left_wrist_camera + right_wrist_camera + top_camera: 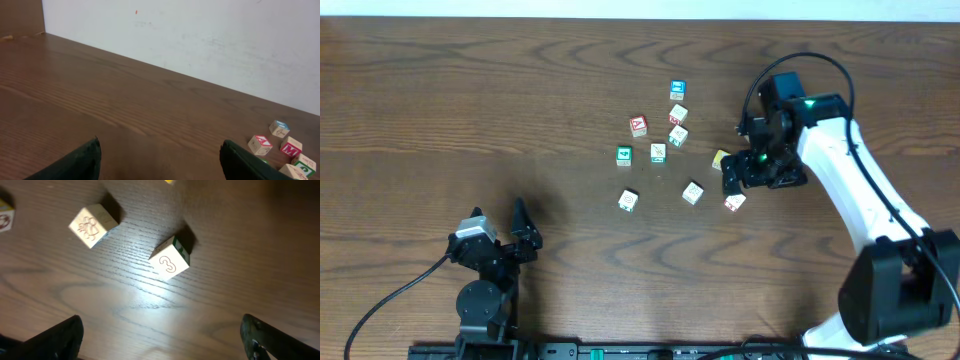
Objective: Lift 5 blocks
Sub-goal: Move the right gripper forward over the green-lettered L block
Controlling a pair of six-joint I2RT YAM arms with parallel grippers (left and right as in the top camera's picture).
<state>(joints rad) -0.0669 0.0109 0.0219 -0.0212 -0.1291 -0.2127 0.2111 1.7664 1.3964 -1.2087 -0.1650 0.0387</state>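
Right claw (162, 342) gapes wide — empty, a cream block (170, 262) close by.

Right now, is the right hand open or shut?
Open. In the right wrist view, the right hand has its fingers far apart at the bottom corners, with only bare table between them.

Wooden blocks (170, 264), glossy wood-grain table (470, 100)
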